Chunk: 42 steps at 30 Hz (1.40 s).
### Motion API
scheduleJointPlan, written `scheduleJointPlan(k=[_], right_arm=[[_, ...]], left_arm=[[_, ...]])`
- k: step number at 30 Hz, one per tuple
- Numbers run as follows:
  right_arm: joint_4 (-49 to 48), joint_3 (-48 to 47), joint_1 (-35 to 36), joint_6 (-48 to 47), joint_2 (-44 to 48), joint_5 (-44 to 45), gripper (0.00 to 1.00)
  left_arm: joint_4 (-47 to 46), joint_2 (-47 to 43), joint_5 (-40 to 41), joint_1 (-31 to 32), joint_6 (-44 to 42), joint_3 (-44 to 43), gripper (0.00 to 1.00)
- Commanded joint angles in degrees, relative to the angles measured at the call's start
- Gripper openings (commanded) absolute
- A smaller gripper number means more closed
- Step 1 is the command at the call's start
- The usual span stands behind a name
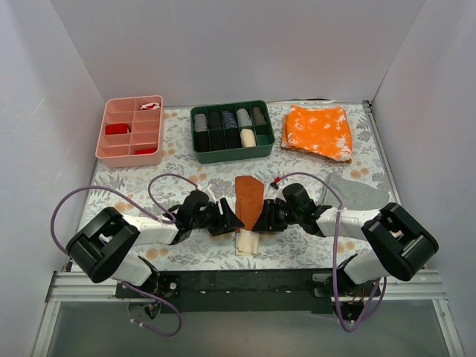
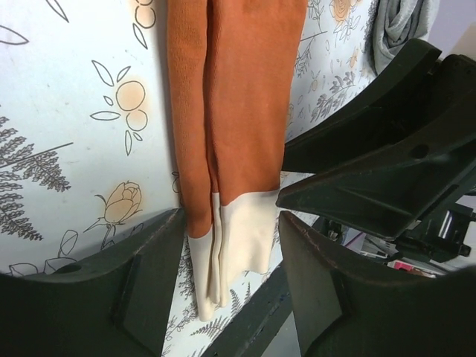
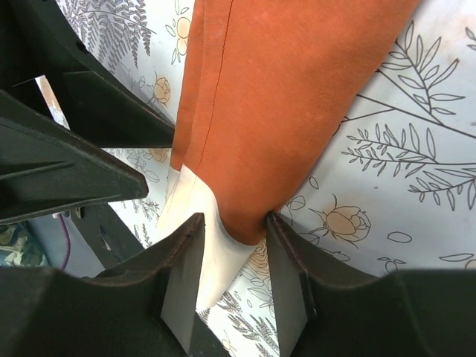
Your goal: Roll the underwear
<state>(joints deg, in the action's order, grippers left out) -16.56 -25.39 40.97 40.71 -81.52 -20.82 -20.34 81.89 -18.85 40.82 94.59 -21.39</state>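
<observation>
The underwear [image 1: 249, 199] lies folded into a narrow strip near the table's front edge, rust-brown on top with a cream end [image 1: 246, 242] toward me. My left gripper [image 1: 232, 218] sits at its left side and my right gripper [image 1: 262, 217] at its right. In the left wrist view the left gripper [image 2: 230, 223] stands open astride the flat cream end [image 2: 242, 238]. In the right wrist view the right gripper [image 3: 234, 223] is part open around the edge of the underwear [image 3: 297, 111], with rust and cream cloth between its fingers [image 3: 286, 268].
A pink divided tray [image 1: 126, 158] stands back left and a green divided tray [image 1: 232, 155] of rolled garments at back centre. A bright orange speckled cloth [image 1: 318, 130] lies back right. A grey cloth [image 1: 358, 195] lies just behind the right arm.
</observation>
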Motion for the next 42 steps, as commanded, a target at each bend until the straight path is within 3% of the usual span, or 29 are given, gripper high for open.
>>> scheduleJointPlan(k=[1,7,23,26,31,36,42], right_arm=[[3.4,2.1,0.3,-0.4,-2.9,1.7,0.47],[2.7,2.5,1.0,-0.6,-3.8,1.1,0.47],[3.8,3.4,1.7,-1.9,-2.9,1.7,0.47],[7.3,2.5,2.4,-4.1,-0.3,5.3,0.49],[16.5,-0.8,7.1,-9.2,10.6,19.6,0.62],[25.8,-3.2,13.9,-15.4,19.8,30.9,0.62],[31.8,-7.7,23.9,-21.1,15.0,40.5,0.61]], left_arm=[[9.2,5.8,3.7,0.0,-0.9,4.5,0.55],[7.1,10.2,3.6,0.1,0.3,4.7,0.51],[14.3,9.6,8.6,0.2,-0.4,3.0,0.17],[16.2,8.7,9.0,0.2,-1.5,2.1,0.15],[20.0,7.9,10.6,0.2,-4.0,-0.6,0.09],[25.8,6.9,12.0,0.2,-6.2,-2.9,0.08],[30.3,6.1,12.9,0.1,-8.5,-4.7,0.08]])
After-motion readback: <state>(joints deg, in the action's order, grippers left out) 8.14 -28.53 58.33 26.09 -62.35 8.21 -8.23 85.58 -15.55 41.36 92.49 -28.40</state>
